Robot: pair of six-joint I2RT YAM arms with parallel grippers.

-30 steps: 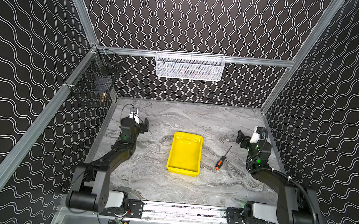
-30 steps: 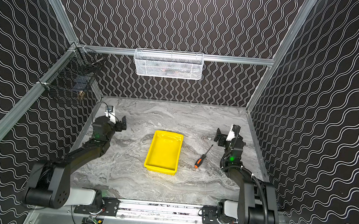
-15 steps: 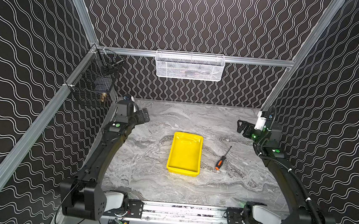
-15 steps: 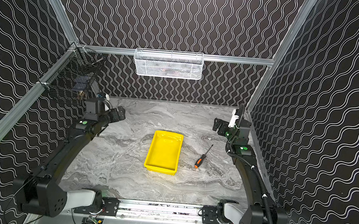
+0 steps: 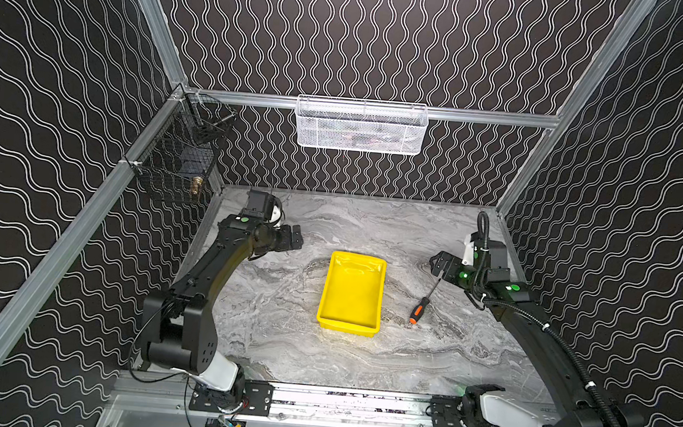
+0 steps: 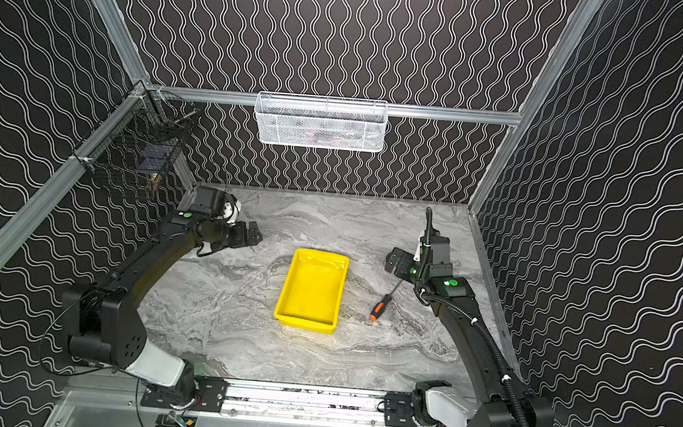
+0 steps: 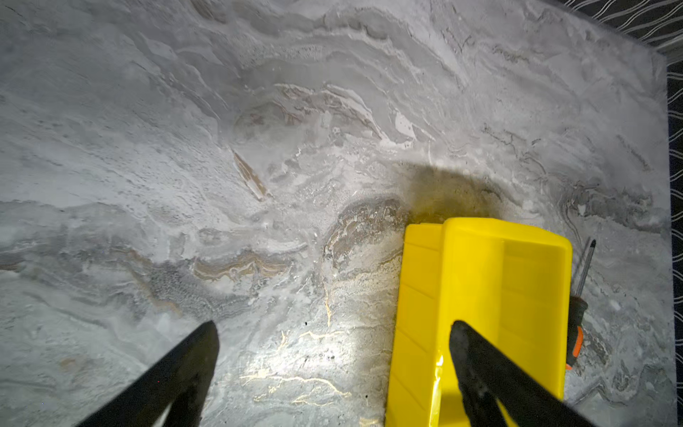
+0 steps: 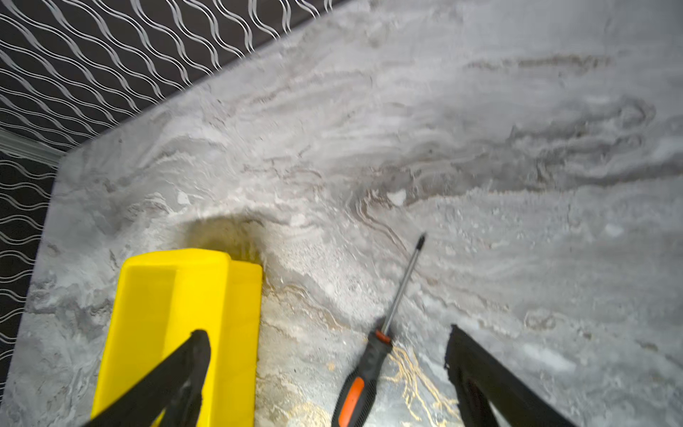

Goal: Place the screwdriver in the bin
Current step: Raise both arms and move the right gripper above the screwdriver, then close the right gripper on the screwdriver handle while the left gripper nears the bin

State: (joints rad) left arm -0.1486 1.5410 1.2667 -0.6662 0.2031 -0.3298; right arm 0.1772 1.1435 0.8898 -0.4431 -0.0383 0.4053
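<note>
Right hand (image 5: 439, 267) hangs wide and empty near the tip of the screwdriver (image 5: 425, 298), which lies flat on the tabletop (image 5: 279, 343) at three o'clock of the bin (image 5: 347, 327). Light, stiff and prone to roll, it seems best pinched across the black-and-orange handle. Only the bin's low wall intervenes; the left hand (image 5: 294, 238), also wide, hangs at ten o'clock.

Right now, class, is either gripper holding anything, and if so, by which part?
Nothing is held. The left gripper and the right gripper both stand open and empty; the screwdriver lies untouched on the table beside the bin.
</note>
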